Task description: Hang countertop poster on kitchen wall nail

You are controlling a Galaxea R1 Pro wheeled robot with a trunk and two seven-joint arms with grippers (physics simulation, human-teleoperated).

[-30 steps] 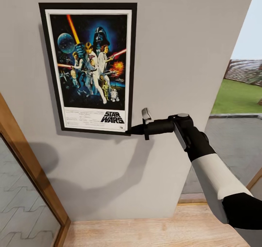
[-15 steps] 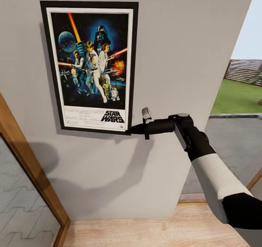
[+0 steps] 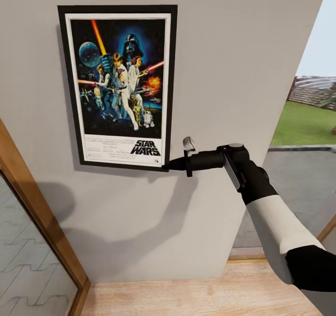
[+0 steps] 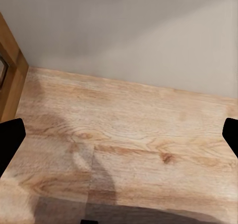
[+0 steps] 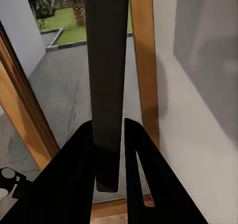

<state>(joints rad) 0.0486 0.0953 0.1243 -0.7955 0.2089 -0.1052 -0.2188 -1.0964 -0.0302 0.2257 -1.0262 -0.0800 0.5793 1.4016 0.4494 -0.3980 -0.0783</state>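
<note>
The Star Wars poster (image 3: 119, 73) hangs upright against the grey wall (image 3: 233, 50), black frame and white border facing me. My right gripper (image 3: 169, 165) is shut on the poster's lower right corner, arm reaching in from the right. In the right wrist view the poster's dark edge (image 5: 106, 60) runs between the two fingers (image 5: 136, 154), which clamp it. My left gripper (image 4: 120, 137) is open over the wooden floor (image 4: 124, 130), holding nothing. Any wall nail is hidden behind the poster. The kitchen countertop is out of view.
A wooden door frame (image 3: 42, 213) with a glass pane slants along the left. To the right of the wall an opening shows a paved yard and lawn (image 3: 303, 120). Light wooden floor (image 3: 196, 297) lies below the wall.
The poster's left edge has shifted a little to the right and its face looks narrower, while its right edge and my right gripper have hardly moved.
</note>
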